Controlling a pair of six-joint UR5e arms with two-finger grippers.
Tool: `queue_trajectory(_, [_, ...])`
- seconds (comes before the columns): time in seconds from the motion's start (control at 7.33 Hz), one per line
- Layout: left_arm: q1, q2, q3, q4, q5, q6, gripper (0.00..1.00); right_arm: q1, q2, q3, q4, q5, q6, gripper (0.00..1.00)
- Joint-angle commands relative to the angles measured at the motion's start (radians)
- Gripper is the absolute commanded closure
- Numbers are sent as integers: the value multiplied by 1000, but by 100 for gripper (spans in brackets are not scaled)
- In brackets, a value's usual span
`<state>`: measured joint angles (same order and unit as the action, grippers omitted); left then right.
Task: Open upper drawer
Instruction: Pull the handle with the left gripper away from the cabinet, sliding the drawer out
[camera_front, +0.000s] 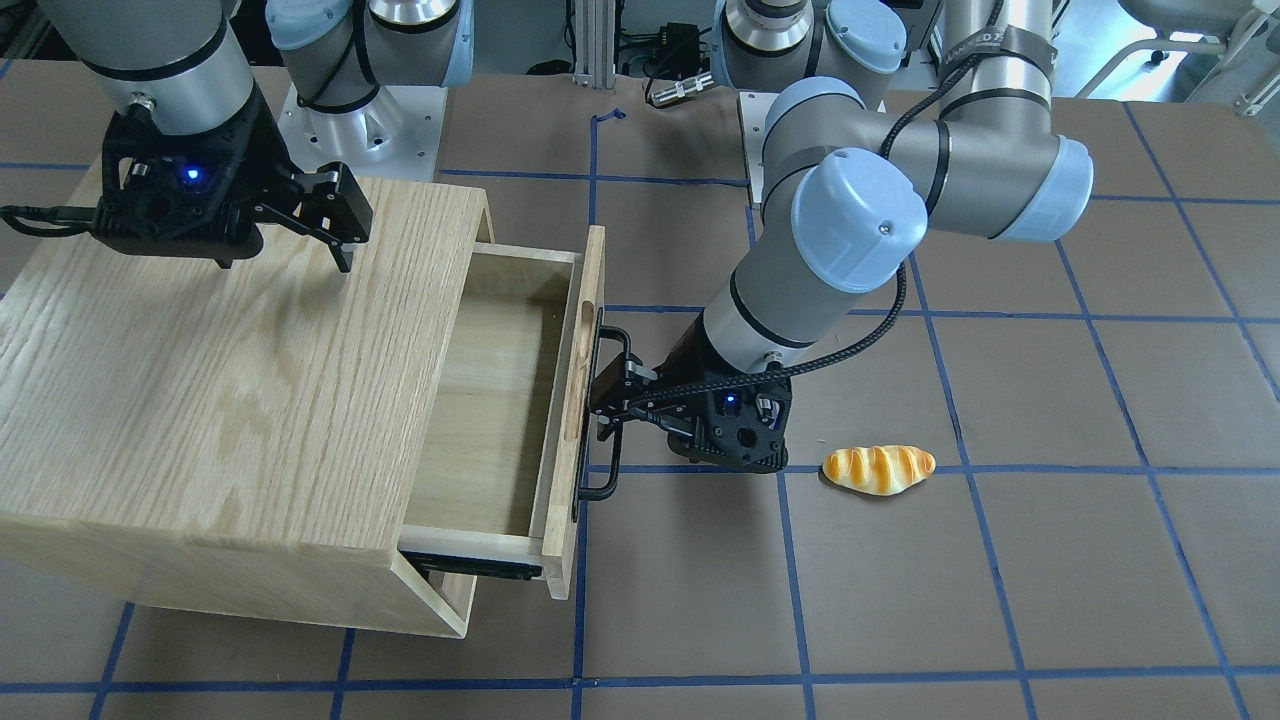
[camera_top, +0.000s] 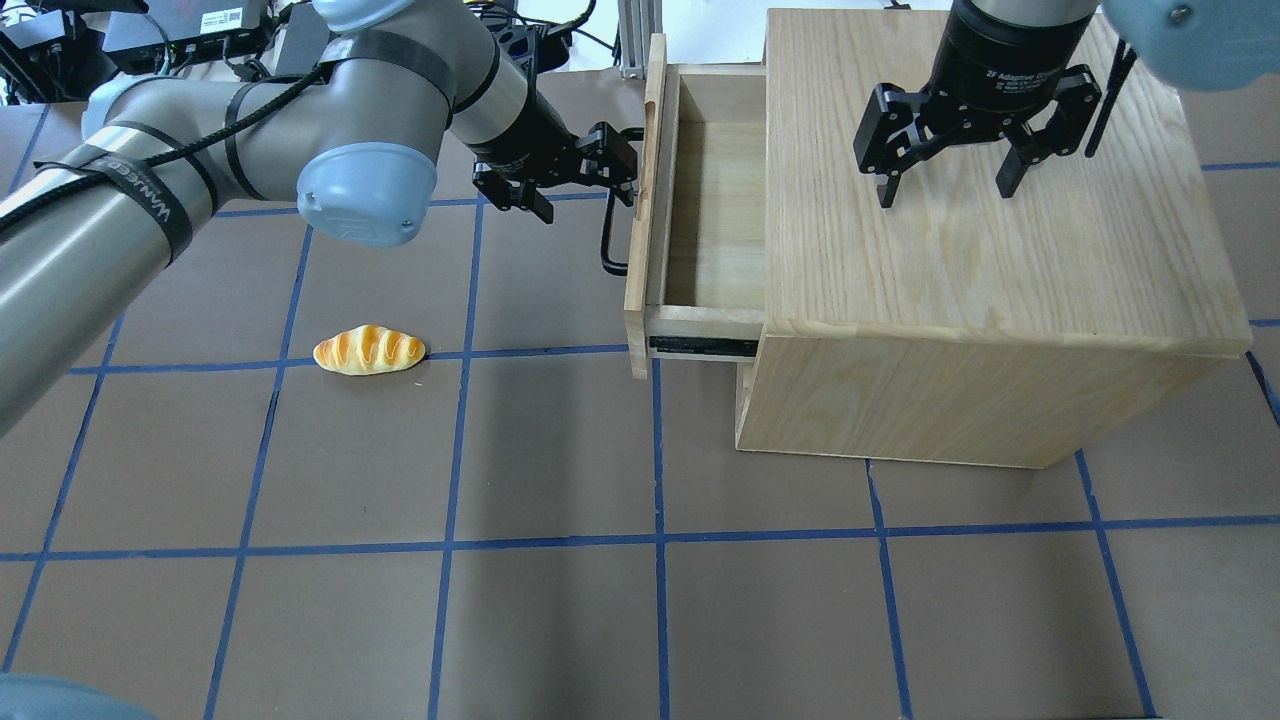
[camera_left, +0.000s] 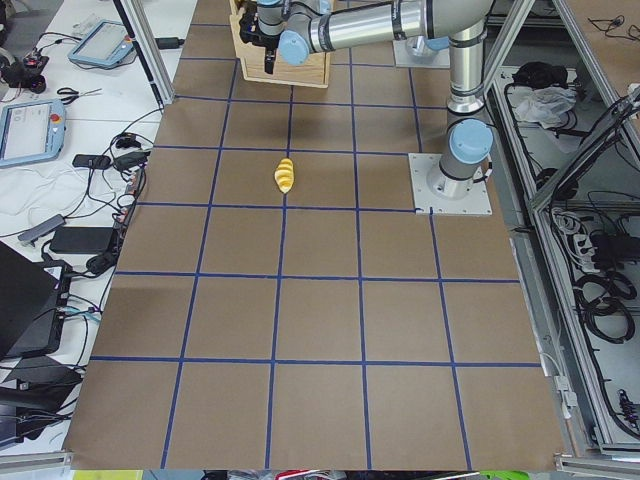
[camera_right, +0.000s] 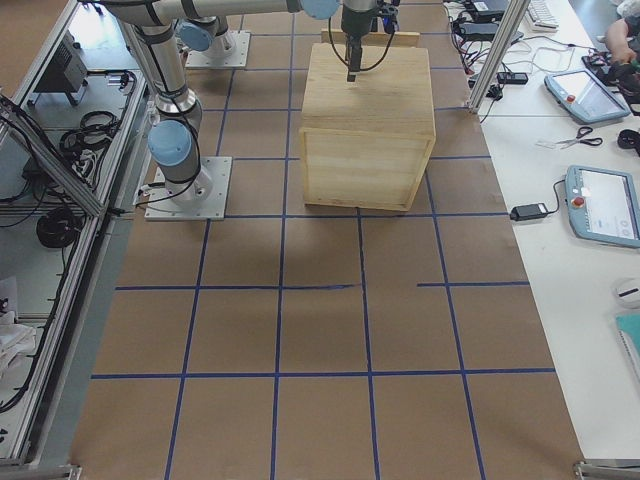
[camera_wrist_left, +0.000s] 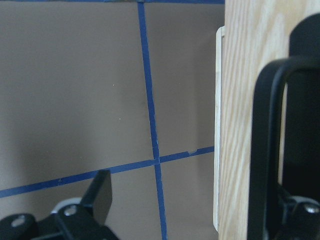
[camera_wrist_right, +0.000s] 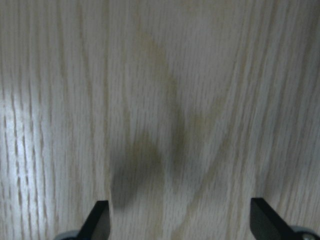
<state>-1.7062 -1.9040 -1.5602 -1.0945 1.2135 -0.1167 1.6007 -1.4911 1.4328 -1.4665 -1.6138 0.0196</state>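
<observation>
Your left gripper (camera_top: 585, 190), upper centre: jaws spread around handle (camera_top: 607, 245), placed to pull drawer (camera_top: 715, 200), partly out. Right gripper (camera_top: 947, 195), upper right: jaws spread over cabinet (camera_top: 1000, 280), probably bracing.

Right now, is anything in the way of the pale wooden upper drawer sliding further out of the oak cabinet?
Nothing visible blocks it. The pale wooden upper drawer is partly out, with only the left claw at its black bar handle. The yellow bread-shaped toy lies on the table further out, apart from the drawer.
</observation>
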Motion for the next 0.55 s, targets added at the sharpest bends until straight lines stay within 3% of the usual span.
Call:
queue_trajectory(0.0, [29,13,-1,-25,-12,5,1,1,0,0,0,0,0,0])
queue_trajectory(0.41, [51,17,-3,-39,-8,25,1,-1,0,0,0,0,0,0])
